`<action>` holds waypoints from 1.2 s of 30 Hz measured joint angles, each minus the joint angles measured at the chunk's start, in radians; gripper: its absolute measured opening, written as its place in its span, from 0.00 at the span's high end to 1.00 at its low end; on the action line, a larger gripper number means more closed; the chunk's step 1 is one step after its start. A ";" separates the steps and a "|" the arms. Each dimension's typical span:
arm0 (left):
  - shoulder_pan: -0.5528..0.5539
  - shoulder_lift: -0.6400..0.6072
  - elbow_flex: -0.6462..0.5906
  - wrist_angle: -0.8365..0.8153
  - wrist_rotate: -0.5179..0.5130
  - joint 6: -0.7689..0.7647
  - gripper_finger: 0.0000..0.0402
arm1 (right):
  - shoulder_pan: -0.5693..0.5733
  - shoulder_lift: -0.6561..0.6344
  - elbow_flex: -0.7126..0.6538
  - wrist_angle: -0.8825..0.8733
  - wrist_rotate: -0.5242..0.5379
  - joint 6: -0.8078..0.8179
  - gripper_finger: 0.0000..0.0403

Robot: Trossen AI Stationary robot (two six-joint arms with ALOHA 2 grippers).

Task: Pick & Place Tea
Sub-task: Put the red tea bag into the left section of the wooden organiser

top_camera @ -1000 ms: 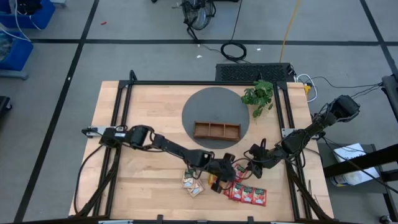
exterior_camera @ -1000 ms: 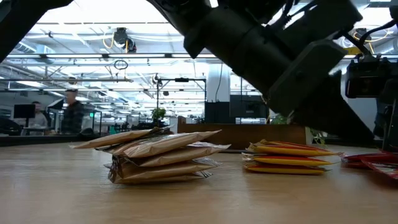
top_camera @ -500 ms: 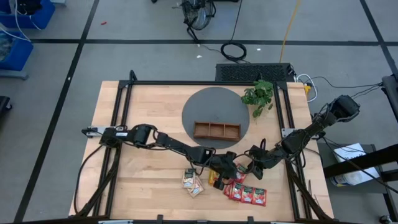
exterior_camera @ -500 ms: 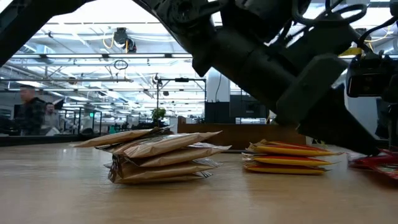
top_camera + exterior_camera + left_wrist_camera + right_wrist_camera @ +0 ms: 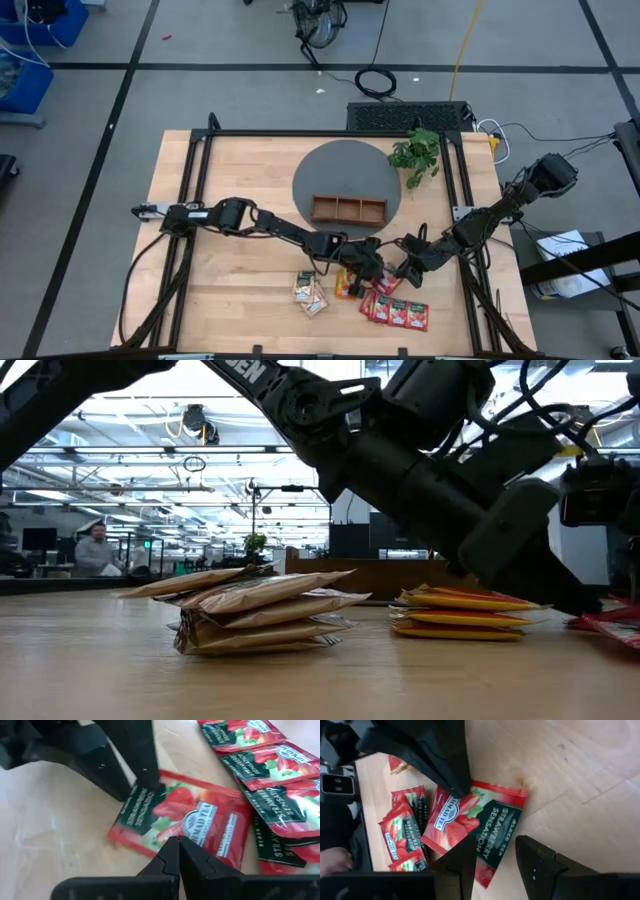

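Observation:
One red tea sachet (image 5: 195, 820) (image 5: 470, 825) lies flat on the wood, apart from a fan of other red sachets (image 5: 400, 312). My left gripper (image 5: 177, 842) (image 5: 377, 272) is shut, with its tips on this sachet. My right gripper (image 5: 497, 855) (image 5: 400, 270) faces it from the table's right. It is open, with one finger over the sachet's dark end and the other over bare wood. Orange sachets (image 5: 347, 285) and pale sachets (image 5: 310, 295) lie in small piles to the left. My left gripper sets its shut fingertips (image 5: 461, 790) down on the red face of the single sachet, beside its round logo (image 5: 200, 822). It comes slanting down from the table's left, and the sachet lies flat on the table. My right gripper has one finger (image 5: 145, 775) standing at the sachet's dark printed end (image 5: 142, 802). I cannot tell whether that finger touches it.
The wooden three-compartment tray (image 5: 348, 200) sits on a grey round mat (image 5: 320, 170) beyond the sachets. A leafy plant (image 5: 415, 155) stands at the far right. In the low view the pale pile (image 5: 260, 615) and the orange pile (image 5: 460, 615) stand in front of the arms.
My left gripper has moved slightly toward the table's far side and down. It was already close to the single red sachet next to my right gripper. It has stayed shut.

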 joint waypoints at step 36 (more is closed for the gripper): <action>0.005 -0.043 -0.002 -0.030 -0.170 0.032 0.88 | -0.003 -0.008 -0.045 0.126 0.081 -0.244 1.00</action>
